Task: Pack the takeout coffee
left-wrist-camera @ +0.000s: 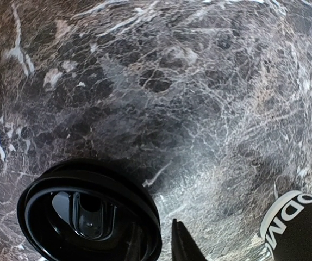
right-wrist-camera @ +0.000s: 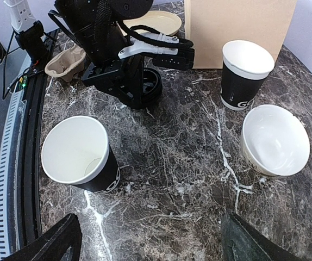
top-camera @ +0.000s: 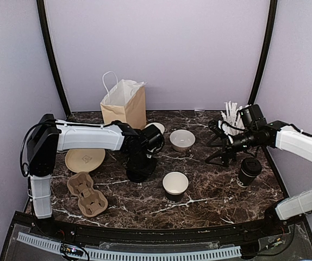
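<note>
While the open cup (right-wrist-camera: 79, 156) sits empty, another cup (top-camera: 249, 172) is lidded

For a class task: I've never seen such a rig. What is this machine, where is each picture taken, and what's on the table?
Two robot arms stand at a dark marbled table. One picture looks down from above; the others come from wrist cameras. The left gripper is down at a black dome lid lying on the table; whether it grips is unclear. The right gripper is open, empty. Nearby: an open black paper coffee cup, a lidded black cup, a white bowl, a brown paper bag.
</note>
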Motion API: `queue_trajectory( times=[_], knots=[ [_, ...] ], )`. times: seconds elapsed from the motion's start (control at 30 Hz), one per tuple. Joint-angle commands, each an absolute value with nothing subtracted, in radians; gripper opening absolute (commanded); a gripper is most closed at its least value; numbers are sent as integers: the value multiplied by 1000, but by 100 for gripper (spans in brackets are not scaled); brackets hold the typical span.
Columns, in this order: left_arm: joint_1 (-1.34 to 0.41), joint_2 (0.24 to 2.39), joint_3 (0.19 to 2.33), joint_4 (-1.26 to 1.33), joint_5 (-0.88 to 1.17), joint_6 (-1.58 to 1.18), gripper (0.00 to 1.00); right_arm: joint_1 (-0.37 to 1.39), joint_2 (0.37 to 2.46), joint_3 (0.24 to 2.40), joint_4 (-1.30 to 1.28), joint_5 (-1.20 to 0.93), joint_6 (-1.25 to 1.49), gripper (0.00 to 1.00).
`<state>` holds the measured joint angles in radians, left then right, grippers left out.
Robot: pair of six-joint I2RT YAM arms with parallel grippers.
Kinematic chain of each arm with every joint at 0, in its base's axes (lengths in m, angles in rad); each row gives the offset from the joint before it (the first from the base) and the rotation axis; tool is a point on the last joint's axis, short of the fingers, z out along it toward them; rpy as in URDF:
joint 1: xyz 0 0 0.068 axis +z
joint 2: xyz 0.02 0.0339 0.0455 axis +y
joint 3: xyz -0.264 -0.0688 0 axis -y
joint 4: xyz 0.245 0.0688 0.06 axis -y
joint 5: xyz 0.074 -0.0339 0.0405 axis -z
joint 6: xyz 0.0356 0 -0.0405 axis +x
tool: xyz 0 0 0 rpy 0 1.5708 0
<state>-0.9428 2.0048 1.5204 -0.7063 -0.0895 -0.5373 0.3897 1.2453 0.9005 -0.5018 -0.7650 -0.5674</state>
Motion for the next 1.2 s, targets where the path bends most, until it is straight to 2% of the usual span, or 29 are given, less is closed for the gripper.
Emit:
queue_trajectory(
  times=[0.0, 0.17, 0.6, 0.77, 0.93, 1.03, 1.17],
  knots=[
    [-946, 2003, 1542, -740, -109, -530, 21, 389, 1223, 892, -485, -764, -573, 89],
    [-946, 2020, 1549, -756, -111, -524, 22, 388, 1221, 891, -484, -764, -572, 89],
    [-946, 1946, 1581, -811, -131, -515, 7, 390, 1215, 891, -485, -767, -571, 89],
    [-942, 1882, 1588, -834, -127, -478, 5, 389, 1219, 895, -486, -777, -568, 89],
    [-936, 1794, 1623, -810, -26, -413, 3, 390, 1220, 944, -505, -834, -531, 89],
    [-936, 1662, 1602, -680, 132, -355, 4, 390, 1247, 1050, -485, -910, -388, 90],
    [-936, 1524, 1557, -501, 244, -299, 5, 396, 1311, 1170, -390, -953, -159, 93]
  ],
)
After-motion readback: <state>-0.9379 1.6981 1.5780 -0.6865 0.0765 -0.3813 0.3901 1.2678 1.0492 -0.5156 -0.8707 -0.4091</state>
